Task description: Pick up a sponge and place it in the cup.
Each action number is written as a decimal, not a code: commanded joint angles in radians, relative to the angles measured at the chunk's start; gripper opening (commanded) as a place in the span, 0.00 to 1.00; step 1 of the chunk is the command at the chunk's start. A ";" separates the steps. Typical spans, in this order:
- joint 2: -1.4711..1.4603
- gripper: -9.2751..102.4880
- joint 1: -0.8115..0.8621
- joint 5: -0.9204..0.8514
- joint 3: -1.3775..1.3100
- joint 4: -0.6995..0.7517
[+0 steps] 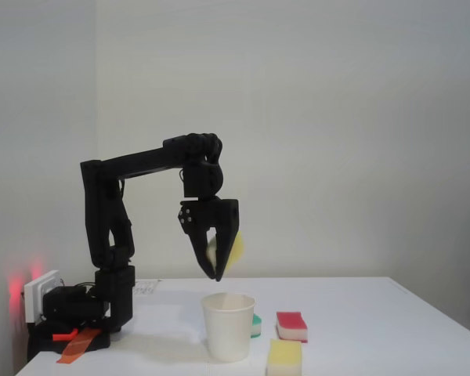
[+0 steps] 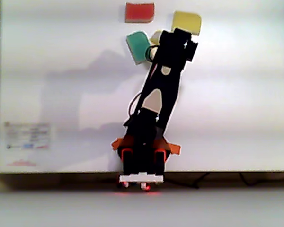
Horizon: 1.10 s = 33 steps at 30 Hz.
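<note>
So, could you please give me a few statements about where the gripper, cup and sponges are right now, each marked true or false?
1. The gripper is shut on the pale yellow sponge above the white paper cup. True.
2. The paper cup lies tipped on its side. False: it stands upright on the white table.
3. The red-topped sponge rests on the table, right of the cup in the fixed view. True.
4. The second yellow sponge is inside the cup. False: it lies on the table beside the cup.
5. A green sponge lies on the table. True.
</note>
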 commanded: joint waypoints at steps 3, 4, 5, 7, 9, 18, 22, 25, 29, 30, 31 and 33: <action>0.069 0.08 0.031 -0.012 0.006 0.005; 0.069 0.08 0.037 -0.018 0.005 0.009; 0.069 0.08 0.038 -0.025 0.005 0.009; 0.069 0.08 0.040 -0.026 0.006 0.005; 0.069 0.08 0.040 -0.025 0.008 -0.002; 0.071 0.08 0.040 -0.018 0.018 -0.018; 0.071 0.13 0.040 -0.018 0.018 -0.020; 0.069 0.18 0.040 -0.020 0.018 -0.020; 0.067 0.21 0.041 -0.020 0.017 -0.021; 0.067 0.21 0.041 -0.020 0.017 -0.023; 0.067 0.21 0.041 -0.018 0.017 -0.023; 0.067 0.21 0.041 -0.018 0.017 -0.023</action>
